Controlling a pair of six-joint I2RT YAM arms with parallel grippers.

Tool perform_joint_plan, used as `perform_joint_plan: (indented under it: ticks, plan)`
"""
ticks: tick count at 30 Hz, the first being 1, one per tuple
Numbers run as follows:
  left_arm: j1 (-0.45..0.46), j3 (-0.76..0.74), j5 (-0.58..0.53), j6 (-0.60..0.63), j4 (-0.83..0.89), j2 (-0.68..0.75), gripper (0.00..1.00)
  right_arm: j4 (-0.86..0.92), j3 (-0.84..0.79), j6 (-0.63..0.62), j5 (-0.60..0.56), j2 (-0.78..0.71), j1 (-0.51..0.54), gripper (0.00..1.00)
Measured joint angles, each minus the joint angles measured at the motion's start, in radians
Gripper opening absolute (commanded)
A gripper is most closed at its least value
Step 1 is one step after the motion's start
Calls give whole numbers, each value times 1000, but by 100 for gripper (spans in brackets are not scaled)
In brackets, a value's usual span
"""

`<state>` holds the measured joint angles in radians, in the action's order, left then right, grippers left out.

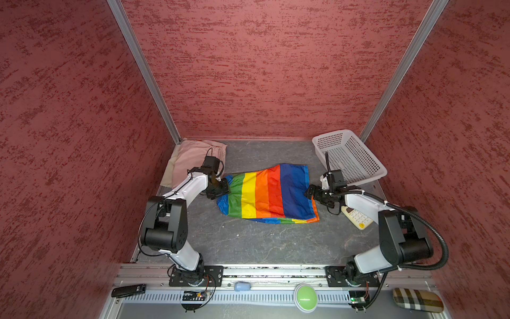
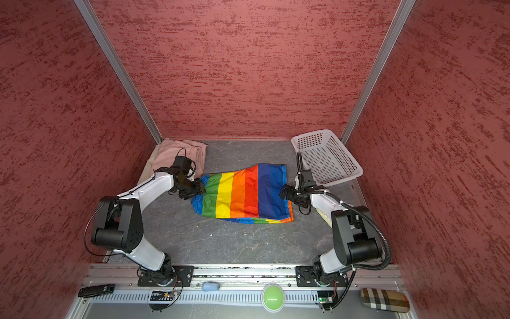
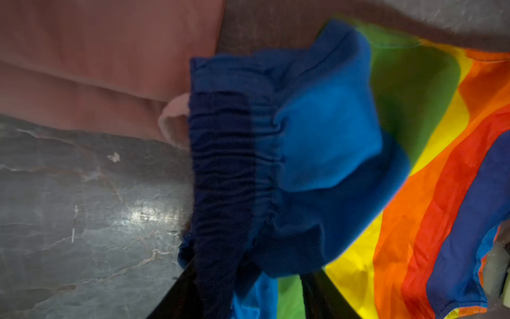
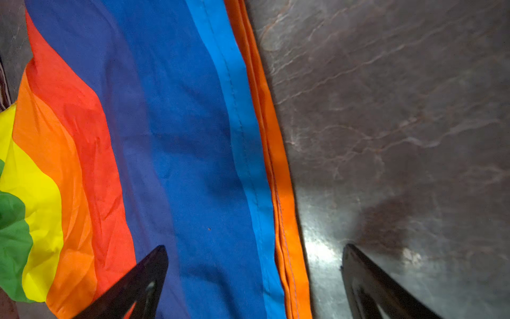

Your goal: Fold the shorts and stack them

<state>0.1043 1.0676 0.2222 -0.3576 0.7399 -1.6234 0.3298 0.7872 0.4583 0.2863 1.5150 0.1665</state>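
Both spread apart, the left gripper is risking snagging the rainbow shorts' waistband as the right gripper is straddling their hem.

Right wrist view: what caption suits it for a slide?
Open right tool over the hem of rainbow-striped shorts on a dark marbled table.
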Motion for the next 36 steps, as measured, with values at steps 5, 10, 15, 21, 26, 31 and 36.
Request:
perform_joint_plan:
  ticks: [5, 10, 15, 21, 26, 31, 36]
  plan:
    - [-38, -30, 21, -12, -22, 0, 90, -4, -4, -4, 3, 5, 0, 99]
    - [-23, -55, -20, -14, -62, -7, 88, -13, -4, -9, 13, 24, 0, 99]
    - [24, -94, -39, -28, -106, -42, 88, -28, -8, -23, 40, 38, -16, 99]
    - [75, -94, -50, -48, -145, -60, 88, -56, -18, -32, 86, 38, -69, 99]
    - [97, -57, -72, -53, -162, -99, 65, -67, -19, -32, 109, 43, -83, 99]
    - [120, -37, -100, -28, -166, -129, 31, -102, -19, -29, 126, 56, -83, 99]
    - [134, -16, -117, -6, -155, -144, 18, -144, -24, -24, 141, 68, -83, 99]
